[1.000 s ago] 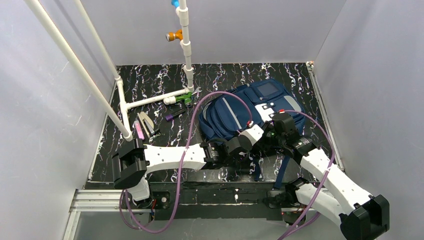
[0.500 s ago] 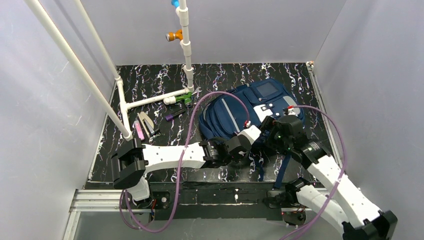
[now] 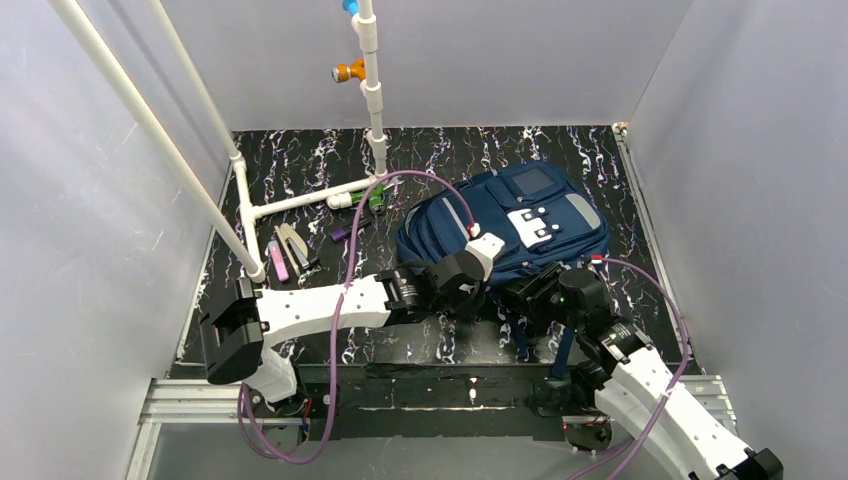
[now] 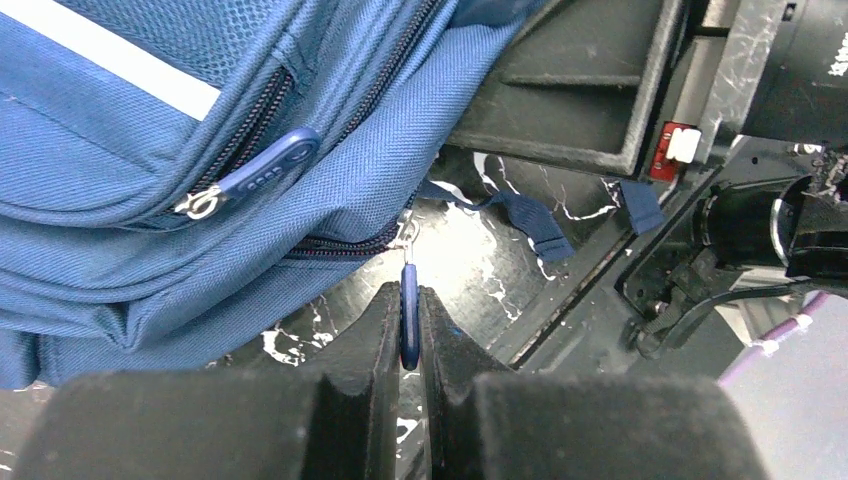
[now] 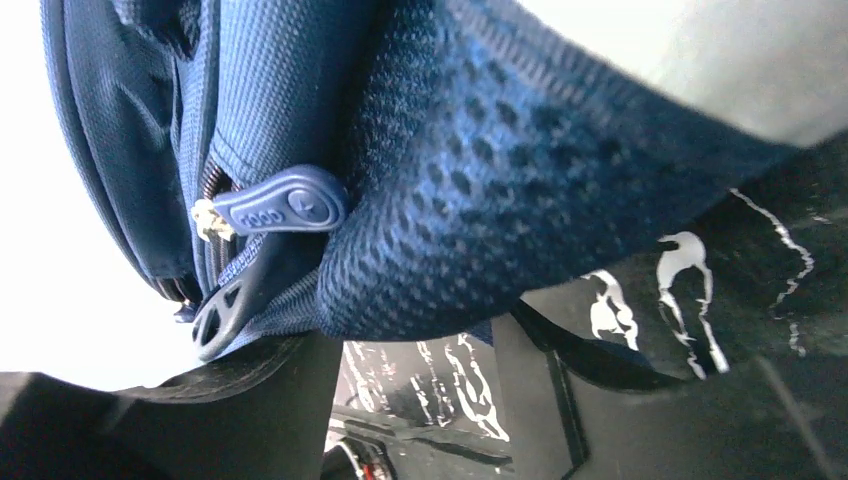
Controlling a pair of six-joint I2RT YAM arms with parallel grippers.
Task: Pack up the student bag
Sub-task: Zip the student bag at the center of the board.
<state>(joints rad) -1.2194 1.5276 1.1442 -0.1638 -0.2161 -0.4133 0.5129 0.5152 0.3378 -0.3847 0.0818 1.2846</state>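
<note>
The student bag point(image 3: 520, 215), navy blue with pale patches, lies flat at the right middle of the table. My left gripper point(image 3: 472, 298) is at its near left edge. In the left wrist view the left gripper point(image 4: 408, 300) is shut on a small blue zipper pull point(image 4: 408, 275) that hangs from the bag's lower zipper. A second pull point(image 4: 268, 172) lies higher on the bag. My right gripper point(image 3: 522, 296) sits at the bag's near edge. In the right wrist view the right gripper point(image 5: 420, 345) has its jaws apart, and the padded mesh strap point(image 5: 520, 190) lies just above them.
A white pipe frame point(image 3: 300, 200) with a green fitting point(image 3: 375, 195) crosses the back left. A stapler and pens point(image 3: 285, 250) and a purple marker point(image 3: 345, 232) lie to the bag's left. Loose straps point(image 3: 520, 335) trail toward the near edge. Grey walls enclose the table.
My left gripper closed on the zipper pull and moved left and away with it. My right gripper opened and drew back toward the near edge, off the bag's top.
</note>
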